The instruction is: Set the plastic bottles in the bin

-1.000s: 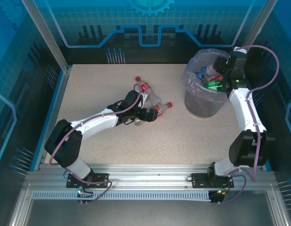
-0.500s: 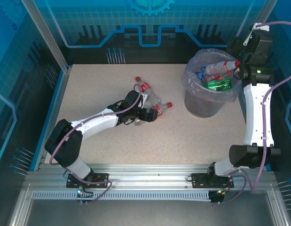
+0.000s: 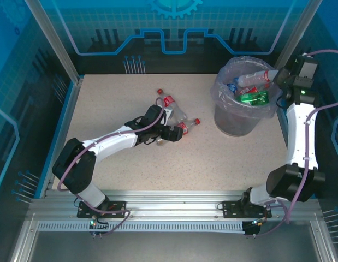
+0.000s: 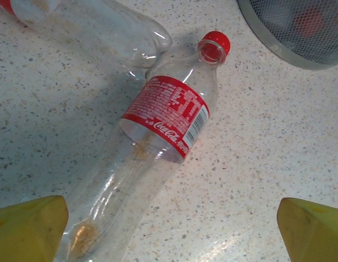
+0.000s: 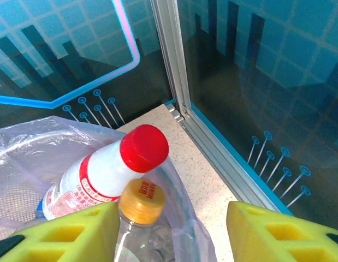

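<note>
While left tool [image 4: 171,234] gapes over Coca-Cola bottle [image 4: 169,117], right tool [image 5: 174,234] released, beside bin [image 3: 234,121]

Table: a pale speckled flat table top [image 3: 130,174], smooth, with tiny dark dots all over.
Near the middle: a clear plastic bottle with a red cap and a red label [image 4: 167,117] lies on its side. Its cap points toward the right side of the table.
Just behind it: a second clear plastic bottle with a red label [image 3: 170,102] also lies on its side. Its red cap points to the far edge, and its bottom end looks like it touches the first bottle's neck.
Far right: a round grey bin with a crinkly see-through bag [image 3: 234,123] stands upright on the table, well apart from the two bottles.
Shadows: soft grey ones on the table beside the bottles.
</note>
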Robot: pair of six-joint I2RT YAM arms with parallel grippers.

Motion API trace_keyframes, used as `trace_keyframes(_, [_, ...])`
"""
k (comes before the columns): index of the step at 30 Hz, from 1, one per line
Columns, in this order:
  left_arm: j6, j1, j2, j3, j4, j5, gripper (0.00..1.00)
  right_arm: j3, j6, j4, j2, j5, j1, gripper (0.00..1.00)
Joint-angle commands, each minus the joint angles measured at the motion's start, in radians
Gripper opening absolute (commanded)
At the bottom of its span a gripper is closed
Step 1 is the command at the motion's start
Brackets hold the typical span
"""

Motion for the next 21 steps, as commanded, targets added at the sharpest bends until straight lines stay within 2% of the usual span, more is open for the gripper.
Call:
trace_keyframes(1, [0.076,0.043,0.052,0.055,-0.045,-0.002,0.99,-0.018,0.032,0.067,-0.058,-0.123,0.014,0.62])
trace_keyframes(7, [0.271,0.064,0.171,0.175,-0.222,0.071,0.99,-0.035,0.043,0.018,-0.148,-0.248,0.028,0.76])
trace_keyframes(11, [0.333,0.063,0.199,0.177,-0.237,0.112,0.99,-0.029,0.043,-0.044,-0.203,-0.305,0.028,0.83])
trace_keyframes(18, [0.386,0.052,0.232,0.161,-0.233,0.105,0.99,-0.106,0.072,-0.080,-0.301,-0.346,0.030,0.84])
trace_keyframes(21, [0.404,0.040,0.254,0.167,-0.245,0.083,0.94,-0.130,0.081,-0.098,-0.323,-0.366,0.031,0.84])
